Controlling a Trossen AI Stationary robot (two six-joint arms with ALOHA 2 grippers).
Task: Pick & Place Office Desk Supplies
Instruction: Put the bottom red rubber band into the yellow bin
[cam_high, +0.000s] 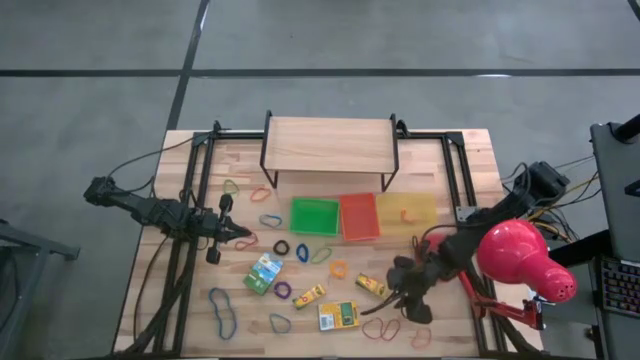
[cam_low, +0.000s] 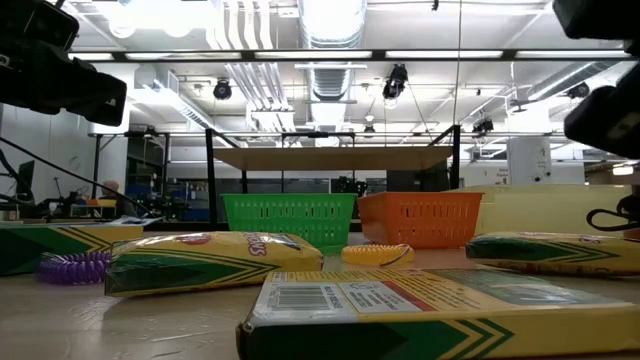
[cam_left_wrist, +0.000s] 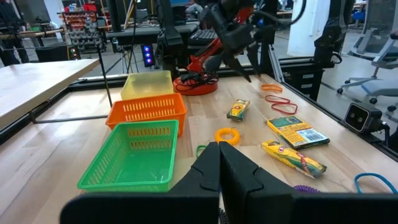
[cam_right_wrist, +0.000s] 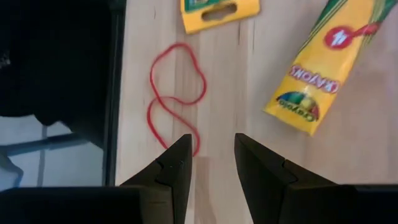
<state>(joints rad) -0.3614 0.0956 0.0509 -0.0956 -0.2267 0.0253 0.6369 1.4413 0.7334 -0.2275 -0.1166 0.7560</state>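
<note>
right claw (cam_right_wrist: 211, 163) over red rubber band (cam_right_wrist: 176, 93)

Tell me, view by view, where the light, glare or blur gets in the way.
High view: even light, soft shadows, the red lamp covers part of the right arm. Low view: ceiling lights glare, the nearest crayon box is soft and looms large. Left wrist view: sharp table, bright background. Right wrist view: red rubber band slightly blurred, the dark jaws clear.
</note>
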